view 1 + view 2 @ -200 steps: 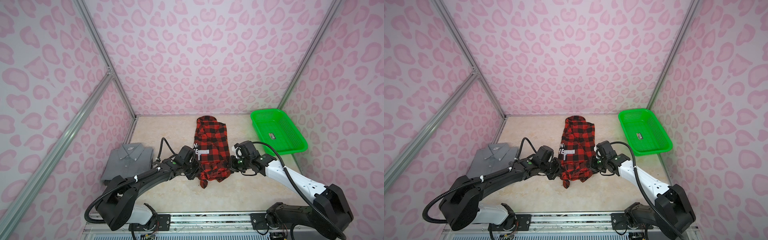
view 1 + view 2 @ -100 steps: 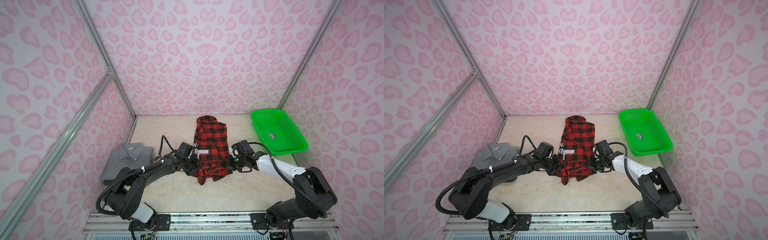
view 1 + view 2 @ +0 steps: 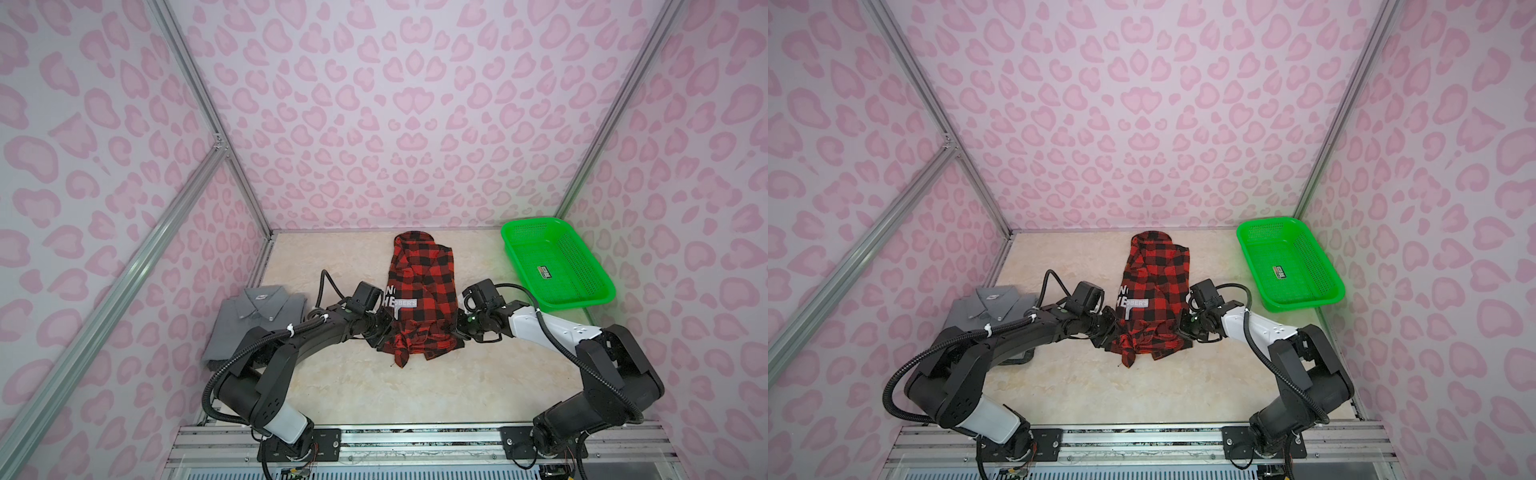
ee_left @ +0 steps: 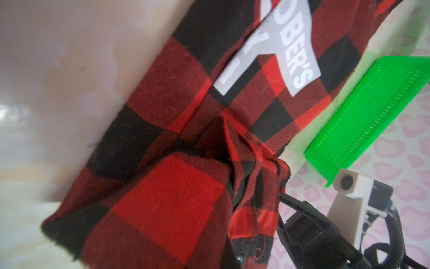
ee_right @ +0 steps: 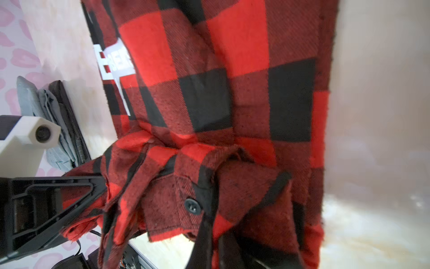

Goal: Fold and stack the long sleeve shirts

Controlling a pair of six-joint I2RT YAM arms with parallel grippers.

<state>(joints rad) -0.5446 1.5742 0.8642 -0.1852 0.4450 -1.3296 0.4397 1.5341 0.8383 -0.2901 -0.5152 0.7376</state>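
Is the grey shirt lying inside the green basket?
No, in a top view the grey shirt lies folded on the left, apart from the green basket on the right.

left hand (image 3: 380, 337): closed, low | right hand (image 3: 459, 331): closed, low | arms: stretched inward

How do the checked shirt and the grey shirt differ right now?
The checked shirt is red-and-black with white lettering; the grey shirt is plain. The checked shirt lies mid-table, its near end bunched and gripped by the left tool and right tool; the grey shirt sits neatly folded at the left, ungripped. Both are buttoned cloth shirts.
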